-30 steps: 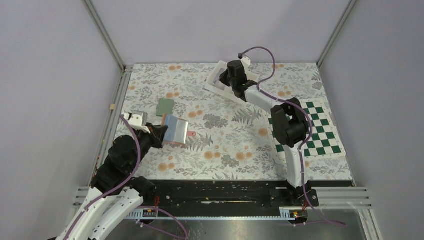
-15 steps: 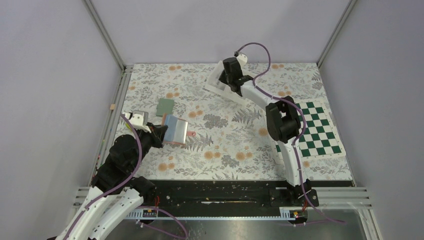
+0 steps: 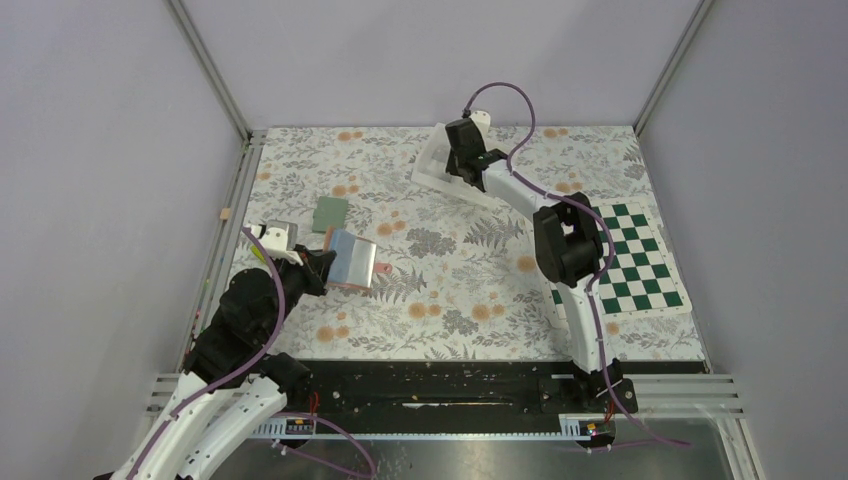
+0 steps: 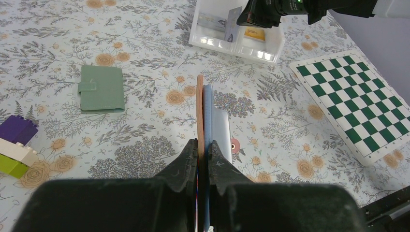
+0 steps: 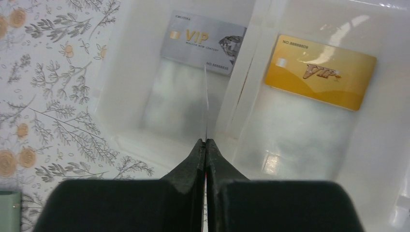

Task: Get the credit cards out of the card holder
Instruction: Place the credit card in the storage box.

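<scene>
Left arm: high over the left side of the table, bent at the elbow, wrist turned toward the middle.
Left gripper [image 4: 203,147]: jaws clamped on the near edge of the card holder.
Card holder [image 4: 208,111]: held on edge well above the flowered cloth, tan cover on the left, light-blue panels on the right, a small pink tab [image 4: 235,144] sticking out at its right.
Right arm: stretched to the far side of the table, elbow raised over the left edge of the chessboard mat [image 3: 640,265], forearm crossing the right part of the white tray [image 3: 425,165].
Right gripper [image 5: 205,142]: jaws pressed together on a thin credit card [image 5: 206,96], seen edge-on, upright above the tray's left compartment, close to the divider.
Silver card [image 5: 205,41]: flat at the far end of the left compartment.
Gold card [image 5: 319,70]: flat in the right compartment.
Bricks [image 4: 14,142]: purple, white and lime, at the left edge of the left wrist view.
Green wallet [image 4: 101,88]: shut and flat on the cloth, left of and beyond the card holder, apart from it.
In the way: nothing lies between the holder and the tray but bare cloth.
</scene>
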{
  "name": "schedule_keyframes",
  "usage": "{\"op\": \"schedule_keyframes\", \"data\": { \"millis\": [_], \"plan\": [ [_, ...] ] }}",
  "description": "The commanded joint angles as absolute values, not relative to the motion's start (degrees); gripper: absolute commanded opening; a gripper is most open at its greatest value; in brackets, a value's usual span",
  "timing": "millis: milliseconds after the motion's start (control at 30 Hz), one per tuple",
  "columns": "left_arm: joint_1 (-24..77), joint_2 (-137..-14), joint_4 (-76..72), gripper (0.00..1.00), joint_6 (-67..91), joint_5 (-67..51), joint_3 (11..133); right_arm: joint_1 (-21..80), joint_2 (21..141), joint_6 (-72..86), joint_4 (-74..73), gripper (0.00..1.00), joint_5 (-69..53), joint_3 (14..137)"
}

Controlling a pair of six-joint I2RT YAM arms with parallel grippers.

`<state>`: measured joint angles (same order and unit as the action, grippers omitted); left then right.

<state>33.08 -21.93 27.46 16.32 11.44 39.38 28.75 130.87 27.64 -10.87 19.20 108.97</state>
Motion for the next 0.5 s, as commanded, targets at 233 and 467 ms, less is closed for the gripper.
{"op": "schedule_keyframes", "data": {
  "millis": [233,467],
  "plan": [
    [33.2,-22.0,24.7,0.0,15.7,12.7,40.4,28.6,123.0,20.1,-8.7,0.0,13.8,106.2],
    [33.3,-22.1,24.7,0.0,15.8,12.5,40.3,28.6,124.8,23.5,-14.6,0.0,18.9,111.8]
  ]
}}
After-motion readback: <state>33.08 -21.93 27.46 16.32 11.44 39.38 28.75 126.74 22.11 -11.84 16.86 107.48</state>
